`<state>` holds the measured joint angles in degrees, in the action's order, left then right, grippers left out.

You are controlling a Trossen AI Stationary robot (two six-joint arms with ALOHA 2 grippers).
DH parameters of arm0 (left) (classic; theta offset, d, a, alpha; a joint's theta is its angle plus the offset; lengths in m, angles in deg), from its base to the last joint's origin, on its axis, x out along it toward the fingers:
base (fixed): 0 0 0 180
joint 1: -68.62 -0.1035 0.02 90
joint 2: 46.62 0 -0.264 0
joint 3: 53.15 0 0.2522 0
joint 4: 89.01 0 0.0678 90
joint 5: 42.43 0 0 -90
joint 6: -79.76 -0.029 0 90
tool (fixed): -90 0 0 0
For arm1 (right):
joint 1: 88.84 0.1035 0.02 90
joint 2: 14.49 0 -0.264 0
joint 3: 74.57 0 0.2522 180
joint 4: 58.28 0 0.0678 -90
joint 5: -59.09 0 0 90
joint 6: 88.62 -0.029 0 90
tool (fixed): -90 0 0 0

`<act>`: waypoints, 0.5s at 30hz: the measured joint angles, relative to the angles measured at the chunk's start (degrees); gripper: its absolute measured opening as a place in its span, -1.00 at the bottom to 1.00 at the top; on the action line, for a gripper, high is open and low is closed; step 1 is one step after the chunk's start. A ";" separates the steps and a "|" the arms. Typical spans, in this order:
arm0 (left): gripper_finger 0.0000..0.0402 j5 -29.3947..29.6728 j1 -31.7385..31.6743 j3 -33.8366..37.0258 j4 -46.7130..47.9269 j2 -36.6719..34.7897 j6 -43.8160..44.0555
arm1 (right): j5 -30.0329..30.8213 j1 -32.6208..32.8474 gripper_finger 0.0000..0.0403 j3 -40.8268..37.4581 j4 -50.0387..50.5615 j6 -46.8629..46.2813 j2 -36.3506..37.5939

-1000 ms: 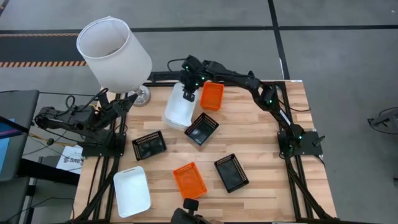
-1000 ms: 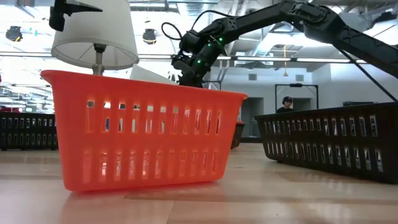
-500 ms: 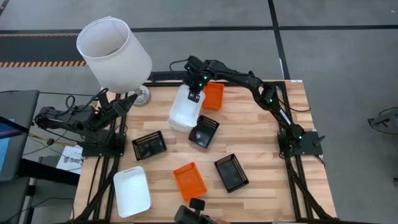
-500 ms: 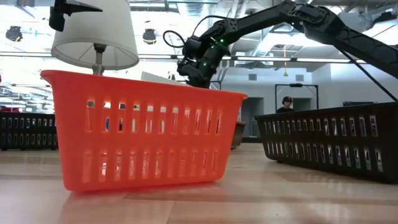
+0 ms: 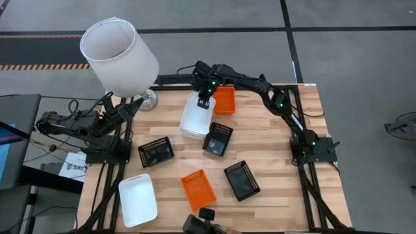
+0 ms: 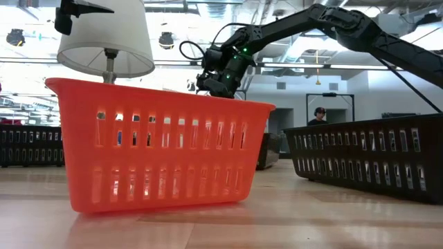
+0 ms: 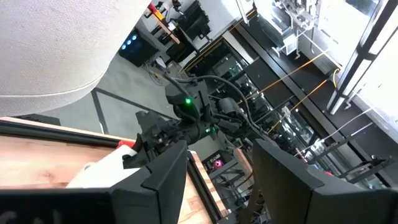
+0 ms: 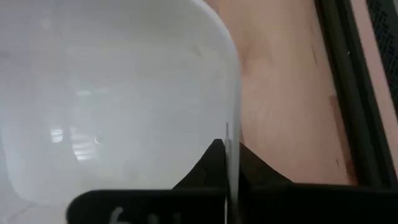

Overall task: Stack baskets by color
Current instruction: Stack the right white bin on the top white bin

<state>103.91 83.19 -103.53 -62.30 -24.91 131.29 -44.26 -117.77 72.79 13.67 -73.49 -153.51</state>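
My right gripper (image 5: 205, 101) is shut on a white basket (image 5: 194, 118) at the table's far middle, right beside an orange basket (image 5: 223, 100). In the low view the gripper (image 6: 216, 84) shows above a near orange basket (image 6: 159, 149), which hides the white one. Three black baskets (image 5: 218, 138) (image 5: 156, 152) (image 5: 242, 180), another orange basket (image 5: 198, 188) and another white basket (image 5: 138, 199) stand bottom-down on the table. My left gripper (image 7: 217, 186) is open and waits by the table's left edge. My right gripper pinches the white basket's far rim (image 8: 232, 127) between its two fingers, one finger inside the wall and one outside. The fingers slant down from the table's right side. The basket lies about level and low; whether it rests on the table does not show.
A large white lampshade (image 5: 119, 55) stands over the far left corner, above my left arm (image 5: 84, 123). Bare wood shows along the right side (image 5: 286, 149) and between the near baskets. A person stands far back in the room (image 6: 319, 115).
My right gripper has gone down and a little toward the table's right edge, tipping further downward. The white basket has come down with it from a tilted, raised pose to about level. The black basket next to it has shifted slightly rightward and turned.
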 joint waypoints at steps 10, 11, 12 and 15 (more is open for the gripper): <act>-0.15 -0.01 0.00 0.00 0.00 0.00 0.00 | -0.04 -0.11 -0.58 0.00 0.21 0.40 0.00; -0.15 -0.01 0.01 0.00 0.00 0.00 0.00 | -0.02 -0.09 -0.54 0.00 0.00 0.38 0.00; -0.15 -0.01 0.00 0.00 0.00 0.00 0.00 | -0.02 -0.11 -0.50 0.00 -0.16 0.38 0.00; -0.15 -0.01 0.00 0.00 0.00 0.00 0.00 | -0.02 -0.25 -0.34 0.97 0.58 0.34 0.00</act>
<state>103.90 83.19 -103.53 -62.30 -24.91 131.29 -44.28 -118.02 73.76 14.25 -73.14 -153.51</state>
